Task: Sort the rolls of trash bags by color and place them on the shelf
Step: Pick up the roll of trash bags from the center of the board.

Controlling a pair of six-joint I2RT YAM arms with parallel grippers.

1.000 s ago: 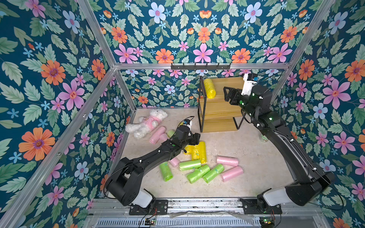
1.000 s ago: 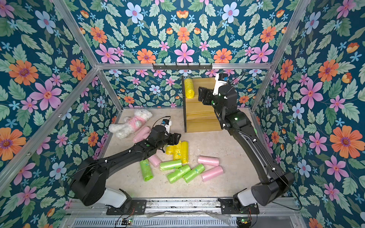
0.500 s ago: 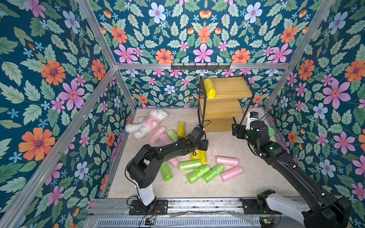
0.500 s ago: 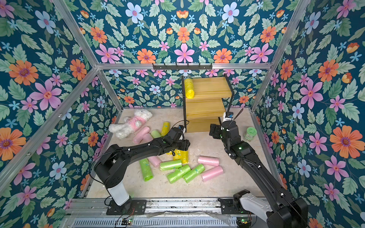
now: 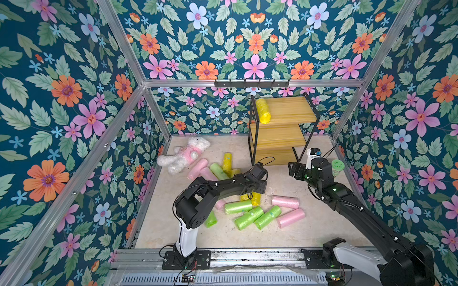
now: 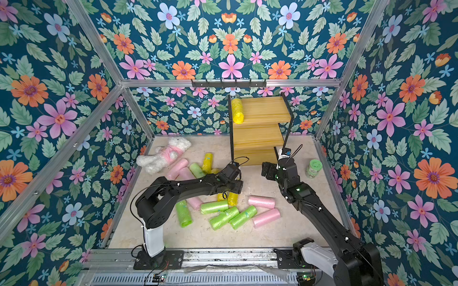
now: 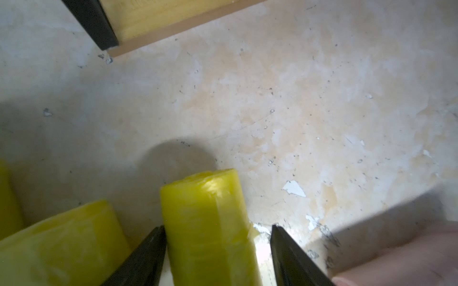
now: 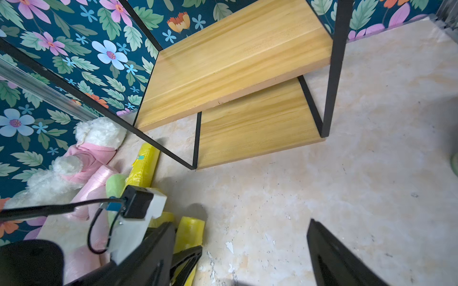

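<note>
- Floral-walled cell with a beige marbled tabletop (image 5: 309, 235); most rolls lie loose on it, green, pink and yellow mixed
- At the back stands the shelf (image 5: 285, 128); one yellow roll (image 5: 263, 110) lies on its top tier, and the lower tiers show none
- Low over the pile, the left gripper (image 7: 216, 226) has its jaws apart astride a second yellow roll (image 7: 203, 198); one finger touches its side, the other stands clear, so it is not clamped
- That roll's long axis runs along the fingers, toward the shelf foot; closing should pinch across its width
- Near the shelf foot, the right gripper (image 8: 240, 222) hangs wide apart and empty; the left arm is nearer
</note>
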